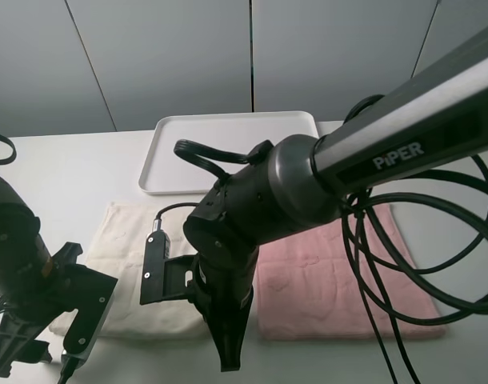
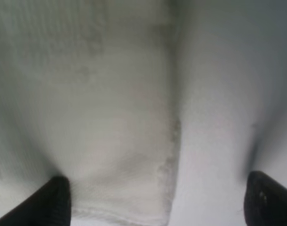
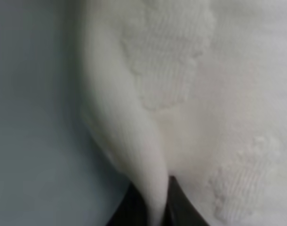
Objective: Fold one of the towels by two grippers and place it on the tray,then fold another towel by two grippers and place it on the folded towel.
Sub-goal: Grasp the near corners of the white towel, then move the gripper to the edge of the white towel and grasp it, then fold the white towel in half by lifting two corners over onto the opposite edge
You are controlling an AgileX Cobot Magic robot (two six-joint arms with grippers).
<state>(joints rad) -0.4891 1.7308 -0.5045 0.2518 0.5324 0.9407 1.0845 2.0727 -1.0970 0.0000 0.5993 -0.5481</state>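
Fingers of our right gripper [image 1: 228, 356] meet at the cream towel's [image 1: 136, 240] near edge; the arm [image 1: 388, 156] reads "PiPER". Pink towel [image 1: 332, 276] beside, white tray [image 1: 228, 136] behind, white table [image 1: 60, 176], grey wall panels [image 1: 164, 48]. From the left wrist we see the left gripper [image 2: 157, 202] spread over the towel's corner. From the right wrist, fingers pinch a raised towel fold.

1 cream towel [image 1: 132, 232], 1 pink towel [image 1: 324, 280], 1 tray [image 1: 228, 144], 2 arms: L [image 1: 20, 256], R [image 1: 308, 184]
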